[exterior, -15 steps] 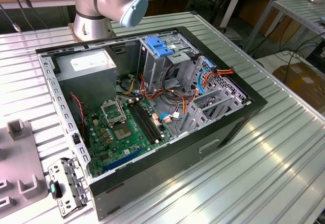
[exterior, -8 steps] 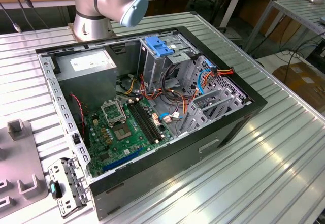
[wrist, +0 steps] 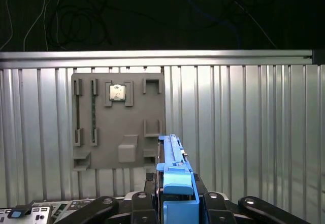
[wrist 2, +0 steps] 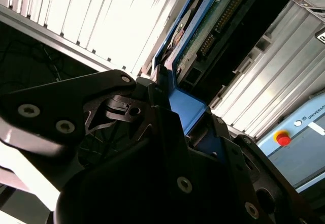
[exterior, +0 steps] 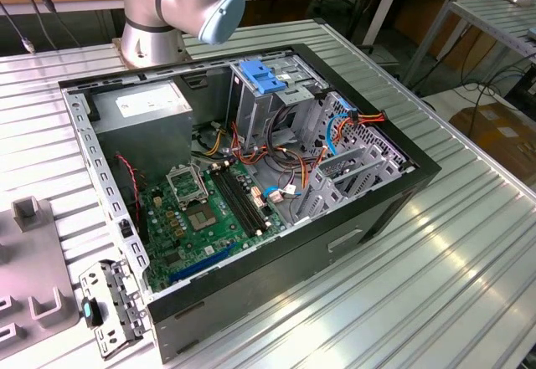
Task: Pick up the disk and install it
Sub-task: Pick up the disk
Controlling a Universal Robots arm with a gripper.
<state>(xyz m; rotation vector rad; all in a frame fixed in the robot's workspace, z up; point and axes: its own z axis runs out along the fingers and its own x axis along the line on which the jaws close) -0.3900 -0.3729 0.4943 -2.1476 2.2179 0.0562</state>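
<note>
In both wrist views the gripper is clenched on the disk, its black fingers pressed against either side. The disk is held on edge. In the first wrist view a blue side rail faces the camera, and in the second wrist view the green circuit board and connector pins on the underside show.

Beyond the disk in the first wrist view a grey fixture board lies flat on the ribbed metal table. One of its pockets holds a small square chip, and a narrow slot holds a thin green strip.

In the exterior view a loose metal bracket plate lies on the table nearest the camera, just beside the open computer case. Inside the case a green motherboard lies flat. Behind it, on the exterior view's left, is a grey power-supply box. Orange, red and blue cables trail between them and the drive cage at the back, which has a light-blue bracket on top. A second, tilted metal cage sits on the exterior view's right. Farthest back, the base of the robot arm stands behind the case.
</note>
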